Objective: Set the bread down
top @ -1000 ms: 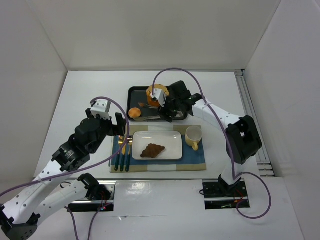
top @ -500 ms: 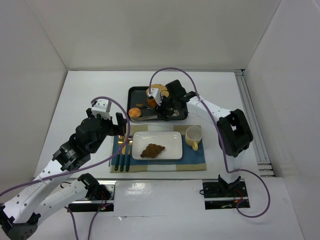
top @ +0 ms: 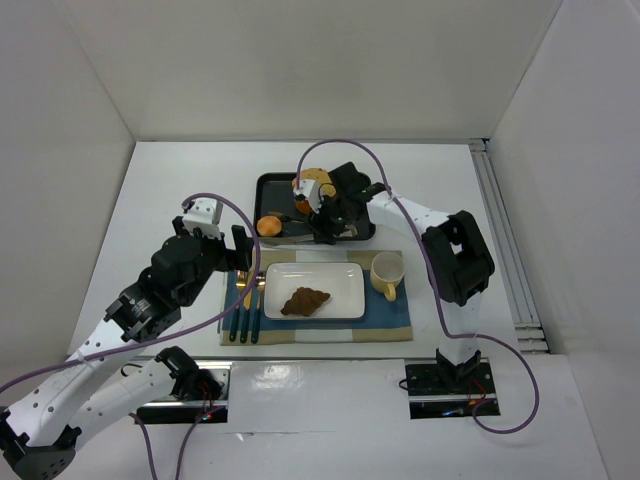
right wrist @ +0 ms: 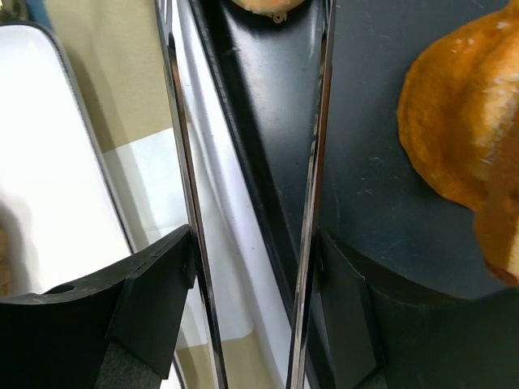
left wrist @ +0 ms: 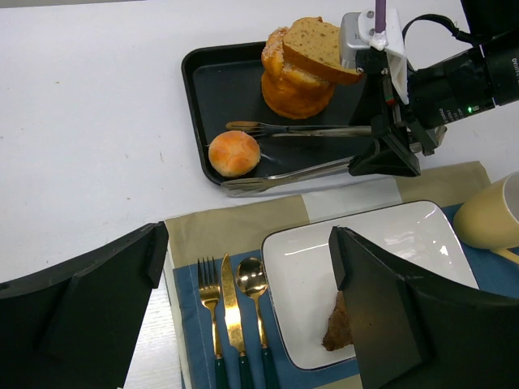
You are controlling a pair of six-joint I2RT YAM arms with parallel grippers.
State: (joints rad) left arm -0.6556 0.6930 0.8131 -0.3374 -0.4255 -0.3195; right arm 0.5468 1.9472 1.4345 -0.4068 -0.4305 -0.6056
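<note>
Dark brown croissant-shaped pastry (top: 305, 301): lying on the white rectangular ceramic plate (top: 345, 272), which sits on the blue and beige placemat (top: 395, 320). This piece is judged placed.

Small round golden bun (left wrist: 234, 153): on the black rectangular tray (left wrist: 219, 89), at its near left corner. Not yet placed.

Oblong golden-crusted slice of bread (left wrist: 320, 49): also on the tray, at the far side, resting tilted on top of an orange-brown rounded loaf (left wrist: 296, 93). Not yet placed.

Right gripper (left wrist: 389, 150): clamped on the rear end of a pair of long steel tongs (left wrist: 300, 128), one finger outside each arm. The tong arms stand apart and reach left along the tray's near edge, with the bun between their tips. Whether the tips touch the bun cannot be told. The bun rests on the tray, not lifted.

Left gripper (left wrist: 247, 239): jaws spread wide, nothing between them, hovering above the gold cutlery (left wrist: 235, 308) at the left end of the placemat.

Assessment: one of three pieces done. The bun appears to be the piece in hand, at the approach-to-pinch stage. The slice is untouched.
</note>
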